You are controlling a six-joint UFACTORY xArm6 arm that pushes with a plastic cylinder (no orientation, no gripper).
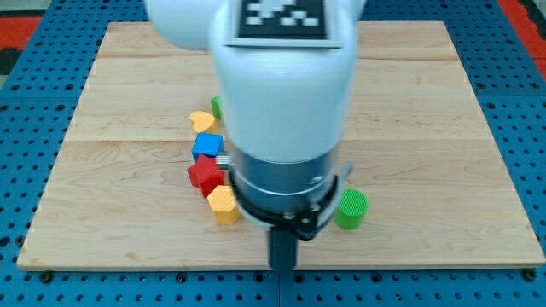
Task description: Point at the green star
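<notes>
Wooden board (128,102) holds a row of blocks beside my arm (281,102). My tip (281,268) is a two-finger gripper seen edge-on, holding nothing. It sits below the green cylinder (351,209) and yellow hexagon (223,205), touching neither.

blocks clustered (209,162) left, cylinder (351,209) right

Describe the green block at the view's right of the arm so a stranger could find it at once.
Start at the big white arm over the middle of the wooden board. Just to the view's right of its dark lower end, near the board's bottom edge, a green cylinder stands alone. The red, blue and yellow blocks all cluster on the arm's other side.
</notes>
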